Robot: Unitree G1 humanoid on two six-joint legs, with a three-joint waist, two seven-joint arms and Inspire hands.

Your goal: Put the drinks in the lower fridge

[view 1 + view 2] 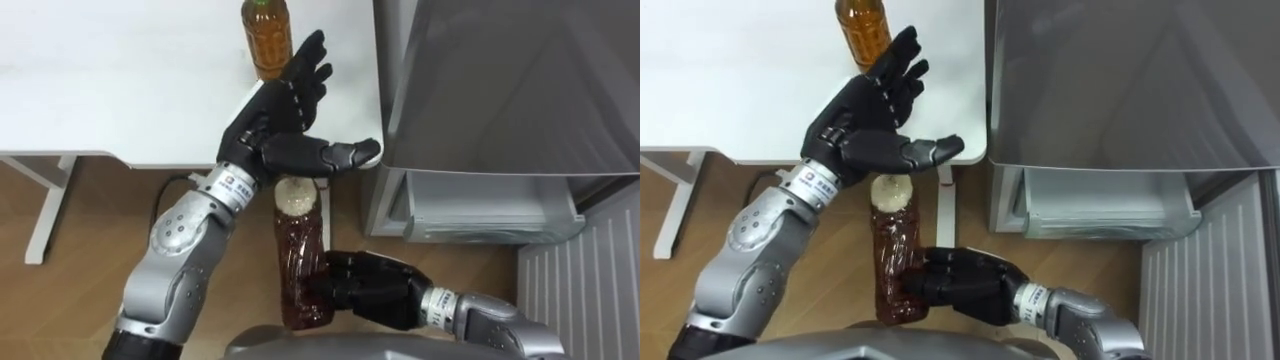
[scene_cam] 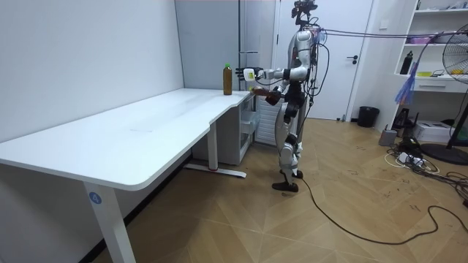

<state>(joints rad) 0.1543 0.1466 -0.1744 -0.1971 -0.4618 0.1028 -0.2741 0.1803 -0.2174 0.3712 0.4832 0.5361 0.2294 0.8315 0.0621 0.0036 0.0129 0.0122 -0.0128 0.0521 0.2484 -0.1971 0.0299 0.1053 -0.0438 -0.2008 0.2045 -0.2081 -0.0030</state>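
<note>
**Surface and room.** White desk, long, on white legs, over a wooden floor. A grey fridge stands just beside the desk's far corner. In the room view the robot stands upright at that corner, facing desk and fridge. Behind it are a white door and a small dark bin. White shelves sit at the room view's right.

**Drinks, orientation.**
- Bottle on the desk: brown drink, green cap in the room view. It stands upright near the corner, long axis vertical.
- Held bottle: brown drink, yellow cap. It is off the desk, over the floor, in front of the robot's body. In the eye views its long axis runs away from the robot. The cap end lies toward the desk edge and the base toward the robot.

**Hands.**
- Right hand: fingers curled round the lower half of the held bottle, gripping it from the right.
- Left hand: held over the desk corner, fingers straight and spread, thumb stretched out sideways above the held bottle's cap. It grips nothing. Its fingertips lie just beside the bottle on the desk. Whether they touch cannot be told.

**Containers.** The fridge's lower compartment is open, showing a pale drawer. What lies inside it cannot be made out.
</note>
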